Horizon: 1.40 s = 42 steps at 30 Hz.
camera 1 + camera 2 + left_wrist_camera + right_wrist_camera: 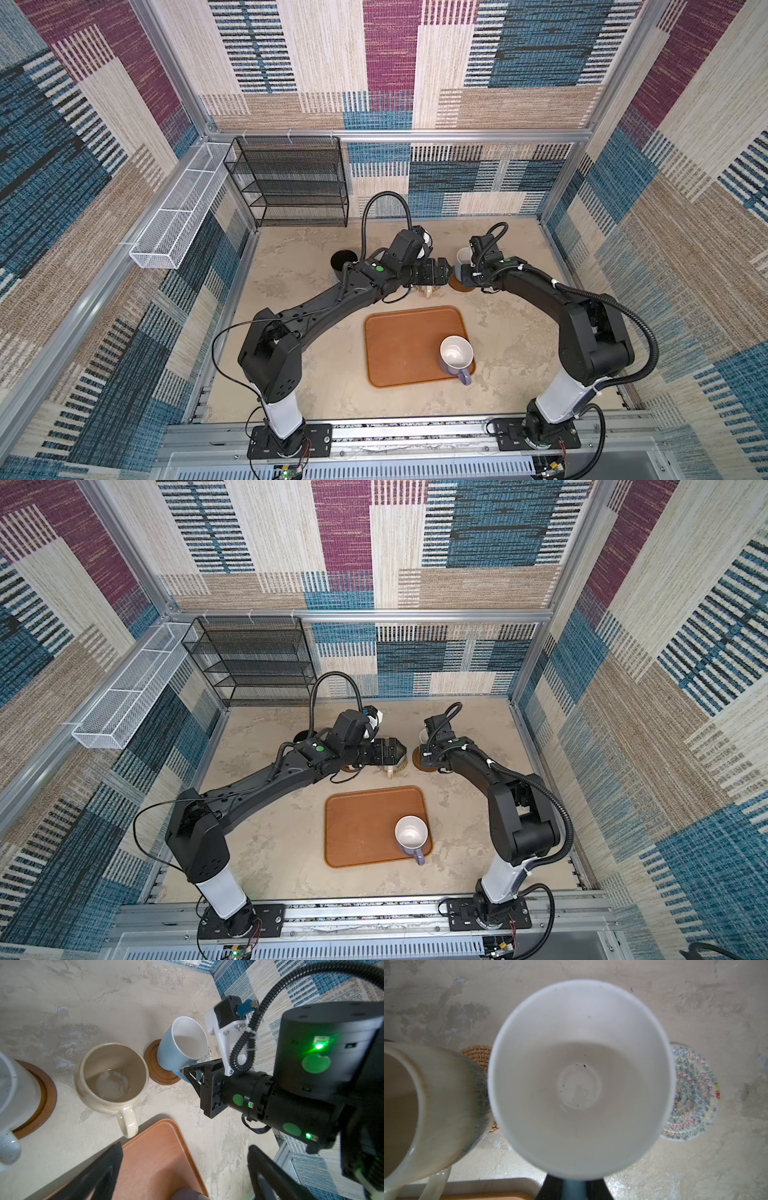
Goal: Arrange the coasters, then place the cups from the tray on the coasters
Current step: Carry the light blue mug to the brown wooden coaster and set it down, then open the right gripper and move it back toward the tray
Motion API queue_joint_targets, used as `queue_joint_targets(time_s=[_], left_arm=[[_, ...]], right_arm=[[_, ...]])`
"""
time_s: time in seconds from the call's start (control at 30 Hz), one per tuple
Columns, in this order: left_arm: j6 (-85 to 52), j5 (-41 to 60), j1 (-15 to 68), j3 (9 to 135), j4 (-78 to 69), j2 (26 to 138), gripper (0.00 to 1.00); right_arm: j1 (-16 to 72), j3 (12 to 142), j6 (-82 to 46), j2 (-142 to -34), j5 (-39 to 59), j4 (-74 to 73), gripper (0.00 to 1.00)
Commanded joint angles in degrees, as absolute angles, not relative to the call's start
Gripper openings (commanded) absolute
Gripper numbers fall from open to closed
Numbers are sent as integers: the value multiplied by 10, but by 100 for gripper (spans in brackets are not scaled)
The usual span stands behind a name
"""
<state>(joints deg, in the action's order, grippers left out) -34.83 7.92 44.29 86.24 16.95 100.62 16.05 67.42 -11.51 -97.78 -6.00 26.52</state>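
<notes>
- Light blue mug (182, 1043): glazed, flared, white inside, base on a round dark wooden coaster (153, 1068), mouth up
- Right gripper (192, 1073): fingers clamped on that mug's handle
- Left gripper (186, 1148): fingers wide apart, holding nothing, above the squat beige mug (112, 1078)
- Beige mug sits on a rattan coaster (477, 1057), handle toward the tray (399, 345)
- Lavender mug (455, 359): upright on the orange-brown tray, handle overhanging its near rim
- Table (291, 282): mottled beige, stone-look
- Walls (374, 62): woven patchwork fabric
</notes>
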Motion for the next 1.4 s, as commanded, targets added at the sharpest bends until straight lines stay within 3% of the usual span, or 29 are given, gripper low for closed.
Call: queue_joint_targets(time_s=[0.0, 0.17, 0.37, 0.73, 0.97, 1.03, 1.37], left_arm=[[-338, 78, 442, 859, 170, 1003, 97], [-345, 85, 441, 854, 160, 1008, 97], [-351, 97, 442, 852, 153, 1013, 98], [-354, 102, 442, 839, 143, 1002, 99], [-356, 98, 442, 794, 125, 952, 98], [-357, 98, 442, 768, 112, 931, 98], [-353, 116, 453, 635, 56, 818, 99]], right_arm=[[161, 672, -101, -968, -44, 255, 9], [162, 677, -93, -974, -48, 268, 28], [161, 676, -100, -985, -71, 282, 38], [163, 665, -115, -937, -73, 280, 42], [172, 632, -128, -843, -32, 254, 68], [177, 612, -137, -804, -25, 249, 99], [185, 473, -160, -612, 16, 220, 100]])
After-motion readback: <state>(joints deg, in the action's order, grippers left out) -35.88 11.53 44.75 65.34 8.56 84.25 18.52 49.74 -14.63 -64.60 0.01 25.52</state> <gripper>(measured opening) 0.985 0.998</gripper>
